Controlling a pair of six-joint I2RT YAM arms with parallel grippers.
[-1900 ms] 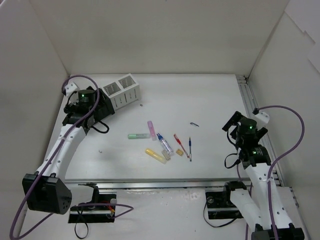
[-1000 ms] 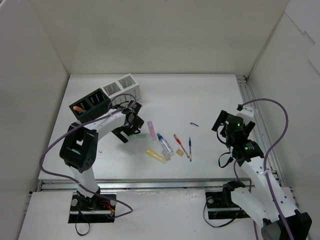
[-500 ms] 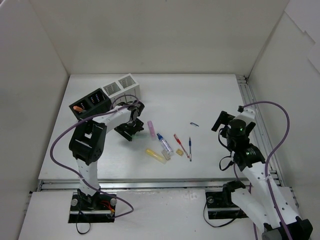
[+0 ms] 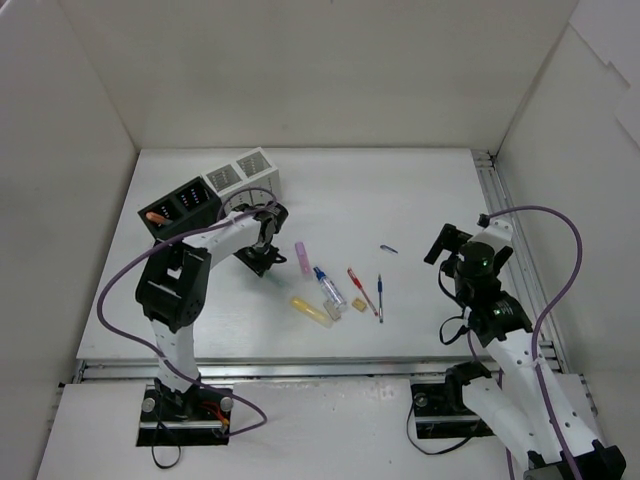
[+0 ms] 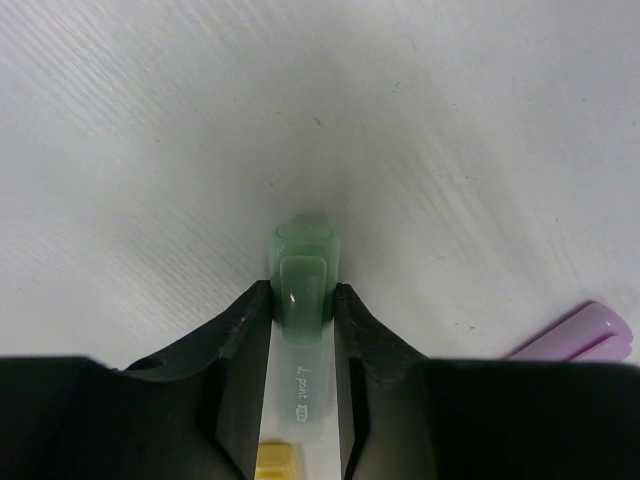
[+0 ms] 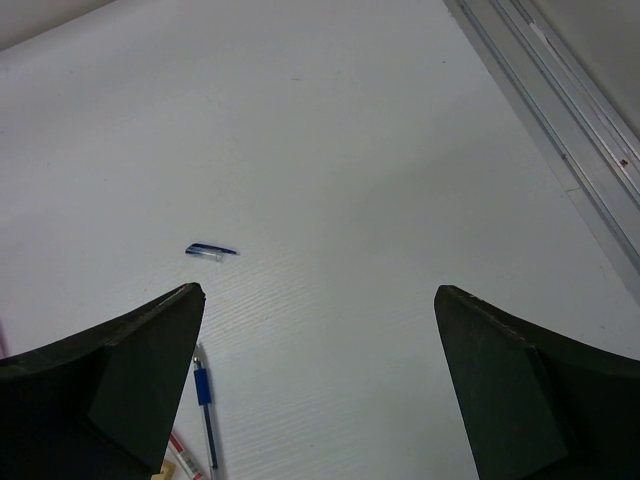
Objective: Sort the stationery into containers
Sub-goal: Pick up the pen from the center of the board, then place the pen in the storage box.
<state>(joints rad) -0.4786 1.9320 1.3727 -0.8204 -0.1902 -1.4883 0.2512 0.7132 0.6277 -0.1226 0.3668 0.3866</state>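
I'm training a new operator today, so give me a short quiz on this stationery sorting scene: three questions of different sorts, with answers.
1. True or false: the right gripper is shut on a pen.
2. What sits between the fingers of the left gripper? A: pink highlighter. B: green highlighter. C: eraser.
3. Fill in: an orange item already lies in the ____ organiser.
Key: 1 false, it stands open. 2 B. 3 black.
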